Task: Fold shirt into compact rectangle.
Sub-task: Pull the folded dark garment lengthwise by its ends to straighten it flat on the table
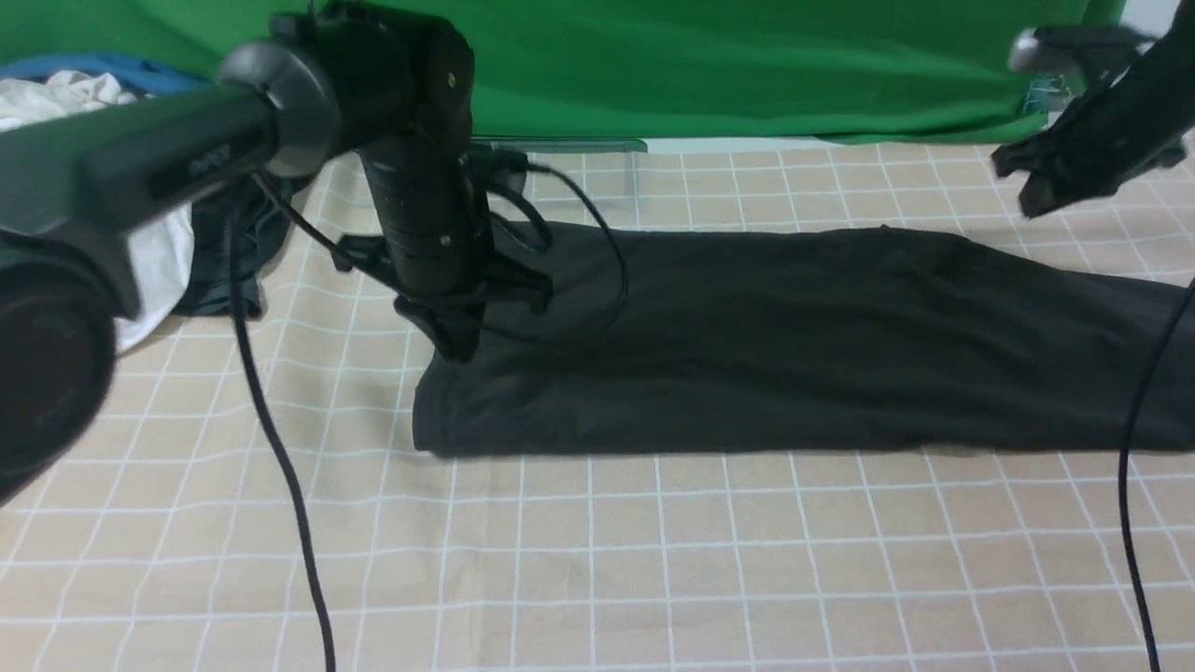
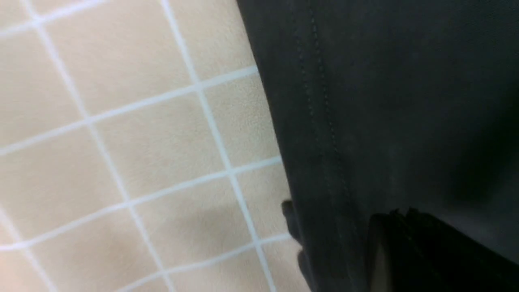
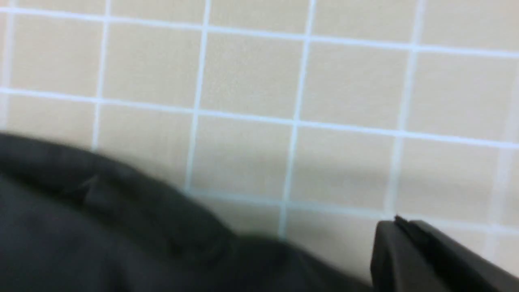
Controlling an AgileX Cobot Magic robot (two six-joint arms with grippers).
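A: What was the setting?
B: A checked beige tabletop (image 1: 653, 560), with a green backdrop (image 1: 747, 65) behind.
A: And the shirt (image 1: 794, 345)?
B: It lay across mid-frame. The left fingers (image 1: 456, 343) hung closed above its left end; the right fingers (image 1: 1036, 191) hung closed and empty, upper right.

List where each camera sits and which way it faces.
Front view: between the arms, facing forward across the tablecloth at the shirt; left gripper above its end, right gripper raised.
Left wrist view: on the left arm, facing down at the shirt's stitched hem; gripper fingers show.
Right wrist view: on the right arm, facing down at tablecloth and shirt edge; one finger shows.
Shared: shirt and tablecloth.
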